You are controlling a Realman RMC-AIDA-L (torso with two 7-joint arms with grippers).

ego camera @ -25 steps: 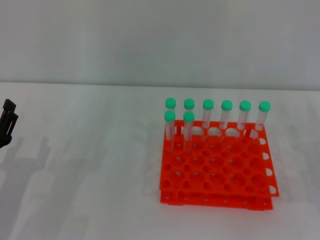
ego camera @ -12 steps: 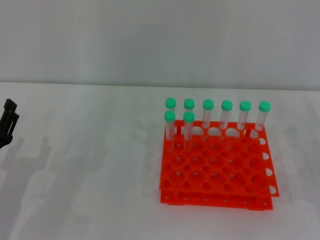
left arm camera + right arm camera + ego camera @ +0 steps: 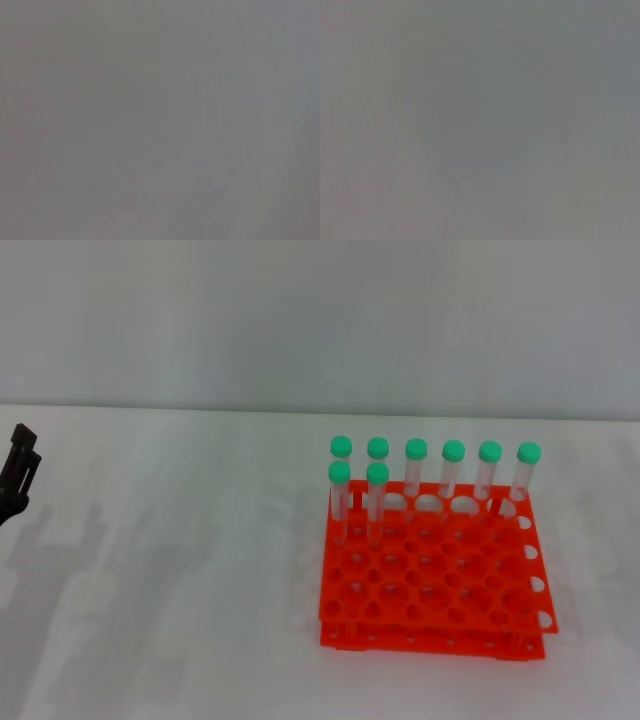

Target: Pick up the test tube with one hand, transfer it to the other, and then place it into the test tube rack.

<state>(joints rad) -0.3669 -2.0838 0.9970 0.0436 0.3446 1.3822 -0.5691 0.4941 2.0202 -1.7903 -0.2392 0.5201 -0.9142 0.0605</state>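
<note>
The orange test tube rack (image 3: 432, 636) stands on the white table, right of centre in the head view. Several clear tubes with green caps (image 3: 453, 451) stand upright in its back row. Two more (image 3: 340, 473) stand in the second row at the rack's left end. No tube lies loose on the table. Only part of my left gripper (image 3: 19, 468) shows, black, at the far left edge of the head view, far from the rack. My right gripper is out of view. Both wrist views show only plain grey.
The white table (image 3: 170, 570) stretches from the left gripper to the rack. A pale wall (image 3: 300, 320) rises behind the table's far edge.
My left gripper has shifted slightly up and away at the left edge. The rack and tubes have not moved.
</note>
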